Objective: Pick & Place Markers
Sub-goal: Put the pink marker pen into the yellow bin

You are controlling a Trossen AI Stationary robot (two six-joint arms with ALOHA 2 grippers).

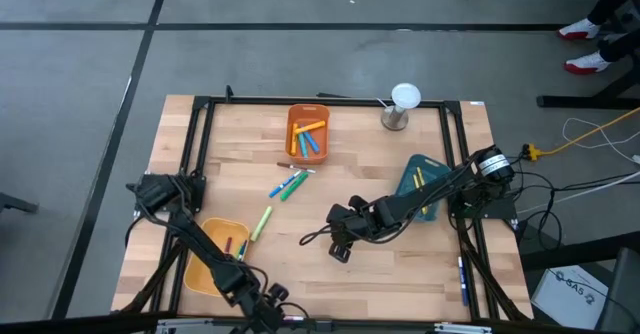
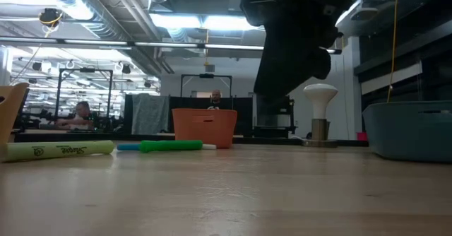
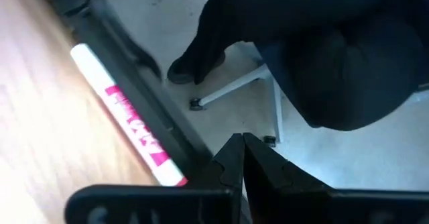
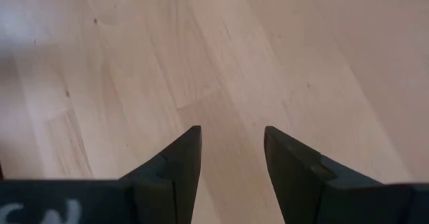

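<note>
The left gripper sits at the table's near edge, left of the middle, its fingers pressed together with nothing between them. Its wrist view alone shows a pink-and-white marker lying on the wood against the black frame rail, and past the rail the floor, a chair leg and a person's dark trouser leg.

The right gripper hangs over bare wood near the table's middle, its fingers spread apart and empty.

From above, loose markers in green and blue lie beyond the two grippers, with a light green marker just beside the yellow bin, which holds a couple more. The orange bin at the far side holds orange, yellow and blue ones; the blue-grey bin lies partly under the right arm.

The low view shows the light green marker and a darker green one lying flat, the orange bin behind them, a white-topped lamp right of centre, and the right arm's dark bulk blocking the upper middle.
</note>
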